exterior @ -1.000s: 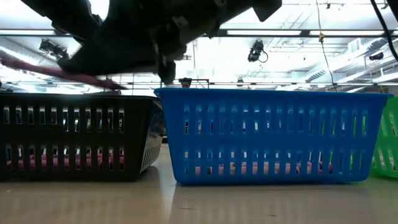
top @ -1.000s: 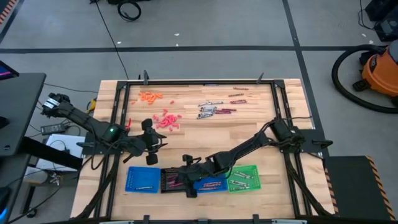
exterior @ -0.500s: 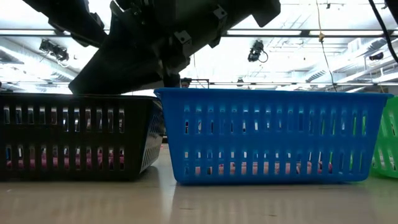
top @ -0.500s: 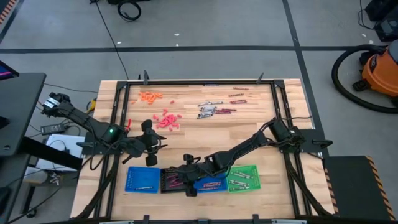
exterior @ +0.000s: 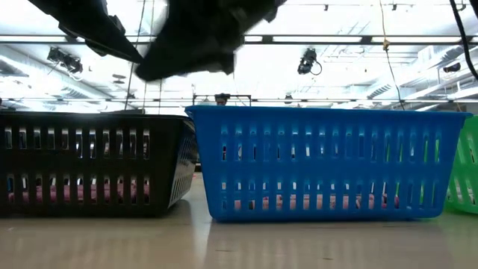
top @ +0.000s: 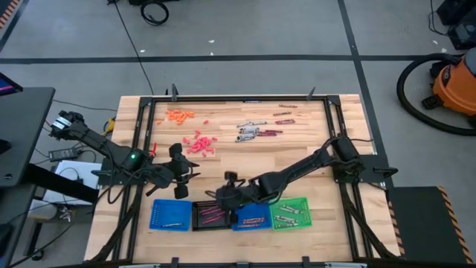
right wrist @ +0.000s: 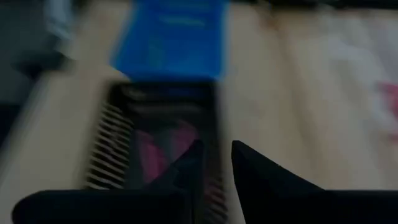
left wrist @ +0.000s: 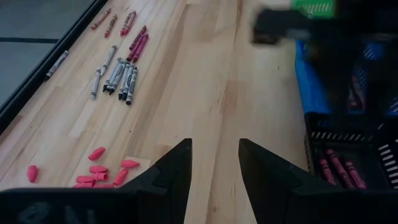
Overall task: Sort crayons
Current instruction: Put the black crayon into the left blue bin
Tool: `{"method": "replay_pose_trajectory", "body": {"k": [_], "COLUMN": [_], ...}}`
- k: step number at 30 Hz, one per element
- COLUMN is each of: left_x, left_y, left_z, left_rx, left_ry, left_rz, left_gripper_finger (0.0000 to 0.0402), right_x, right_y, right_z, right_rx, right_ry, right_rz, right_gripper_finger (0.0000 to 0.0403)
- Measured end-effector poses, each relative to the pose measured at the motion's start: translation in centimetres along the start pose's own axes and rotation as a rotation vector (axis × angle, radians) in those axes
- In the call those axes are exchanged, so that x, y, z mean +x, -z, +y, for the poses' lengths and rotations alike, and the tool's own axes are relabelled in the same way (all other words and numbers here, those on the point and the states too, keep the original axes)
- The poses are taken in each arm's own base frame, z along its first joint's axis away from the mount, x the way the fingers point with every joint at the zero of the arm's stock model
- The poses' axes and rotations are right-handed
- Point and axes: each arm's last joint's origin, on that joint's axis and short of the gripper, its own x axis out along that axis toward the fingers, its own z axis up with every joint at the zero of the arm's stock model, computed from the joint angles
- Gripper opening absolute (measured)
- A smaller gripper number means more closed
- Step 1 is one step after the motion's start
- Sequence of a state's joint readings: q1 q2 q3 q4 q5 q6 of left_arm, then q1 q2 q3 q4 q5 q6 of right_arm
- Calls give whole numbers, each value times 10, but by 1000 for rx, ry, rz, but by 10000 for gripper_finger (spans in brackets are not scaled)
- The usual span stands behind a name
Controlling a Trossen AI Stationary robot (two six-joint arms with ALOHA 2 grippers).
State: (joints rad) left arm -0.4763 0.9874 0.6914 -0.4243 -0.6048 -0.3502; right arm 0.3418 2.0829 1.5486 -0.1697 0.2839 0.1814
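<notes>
- The right pincer (top: 225, 195) has lifted back from the black tray (top: 210, 217), fingers slightly apart, empty.
- Maroon crayons (top: 211, 216) lie inside that tray.
- The left pincer (top: 181, 186) hovers spread over the surface (top: 297, 141).

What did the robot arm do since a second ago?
The right gripper has lifted off the black slotted tray and pulled back toward the table's middle, empty; a second ago a maroon crayon showed beside it. The left gripper, open, and the loose grey and maroon crayons stayed put.

Count: four trays in a row — two blue (top: 170, 215) (top: 251, 218), one black (top: 211, 217), one green (top: 291, 213).
</notes>
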Motion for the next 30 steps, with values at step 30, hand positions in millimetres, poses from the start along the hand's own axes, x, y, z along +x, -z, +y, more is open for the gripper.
{"method": "replay_pose_trajectory", "body": {"k": [30], "left_x": [34], "left_y": [-7], "left_z": [15], "left_rx": [29], "left_ry": [-81], "left_rz": [32], "left_gripper_finger": [144], "right_x": [-81], "right_y": [109], "right_z": [-155], "right_rx": [200], "right_ry": [418], "right_rz": [238], "right_gripper_finger": [86]}}
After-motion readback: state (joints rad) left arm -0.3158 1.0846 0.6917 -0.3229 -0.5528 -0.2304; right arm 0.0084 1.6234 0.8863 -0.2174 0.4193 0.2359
